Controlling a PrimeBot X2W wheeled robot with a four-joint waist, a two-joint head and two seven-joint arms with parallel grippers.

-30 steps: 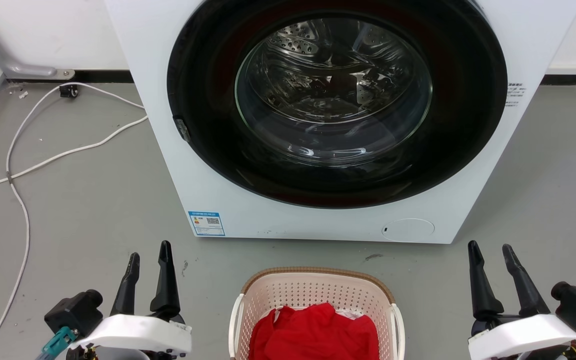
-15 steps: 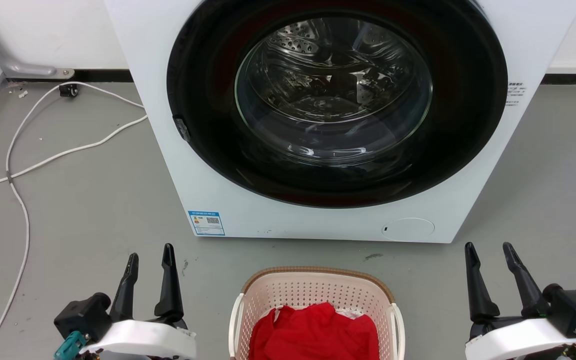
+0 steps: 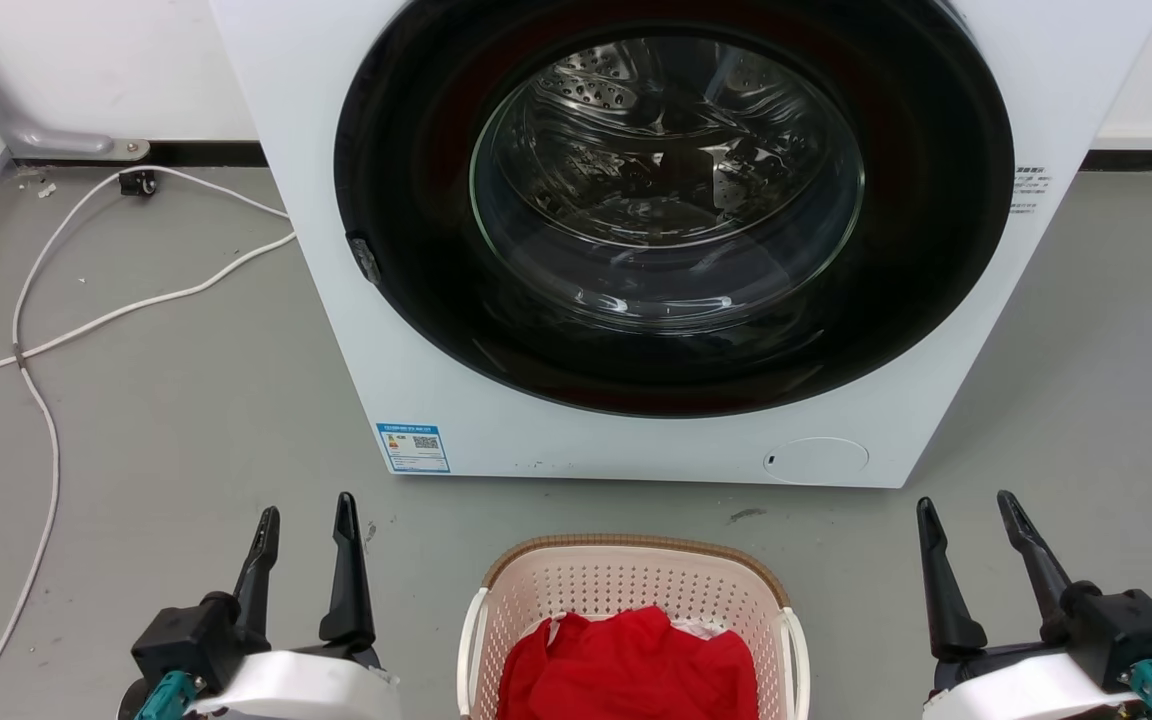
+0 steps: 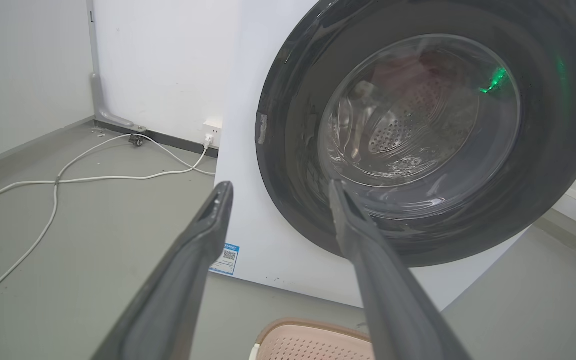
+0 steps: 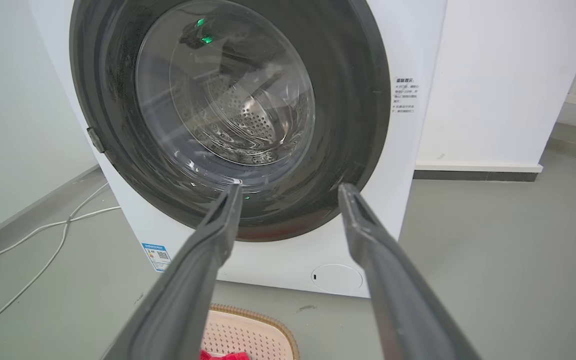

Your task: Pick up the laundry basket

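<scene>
Nearest, the cream-pink perforated plastic laundry basket (image 3: 636, 580) with its brown woven-look rim sat on the grey floor (image 3: 186, 420), a red cloth (image 3: 626, 665) inside. The left gripper (image 3: 306, 505) and right gripper (image 3: 966, 499) flanked it, apart from it, jaws spread. Beyond stood the white front-loading washer (image 3: 436, 400); a white cable (image 3: 86, 320) trailed far left.

laundry basket (image 3: 633, 585) | cream-pink, brown rim | upright on floor

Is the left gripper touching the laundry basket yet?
Apart. The head view shows bare grey floor between the open left gripper and the laundry basket.
</scene>
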